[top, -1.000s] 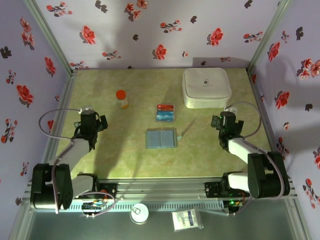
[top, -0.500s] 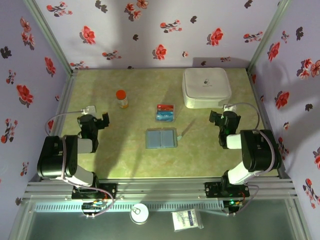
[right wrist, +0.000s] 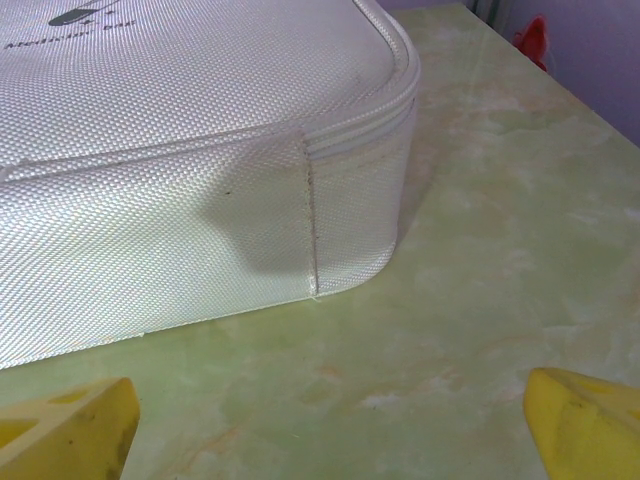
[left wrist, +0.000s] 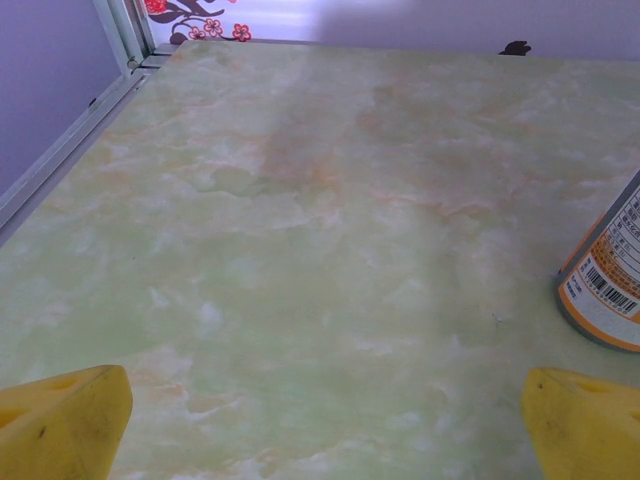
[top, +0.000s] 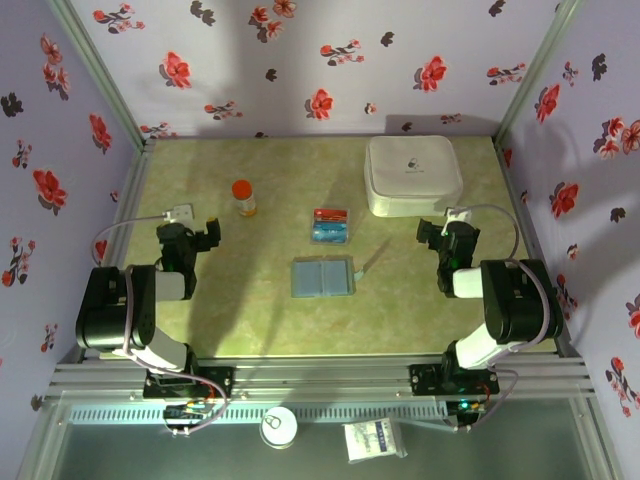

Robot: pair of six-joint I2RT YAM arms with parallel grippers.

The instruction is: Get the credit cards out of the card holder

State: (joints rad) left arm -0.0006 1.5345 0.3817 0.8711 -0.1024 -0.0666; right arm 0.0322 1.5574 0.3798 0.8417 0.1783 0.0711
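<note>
Grey-blue folding card holder (top: 323, 276) of two flat panels is lying open at mid-table, nearest the arm bases. Beyond it, at either side, the left gripper (left wrist: 320, 425) and right gripper (right wrist: 320, 425) are each keeping yellow fingers spread wide, gripping nothing. A small clear-edged case with red and blue-teal contents is resting just past the holder, apart from it. Farther back, a small orange bottle (top: 243, 197) is standing left and a large white woven case (top: 413, 175) is sitting right.
</note>
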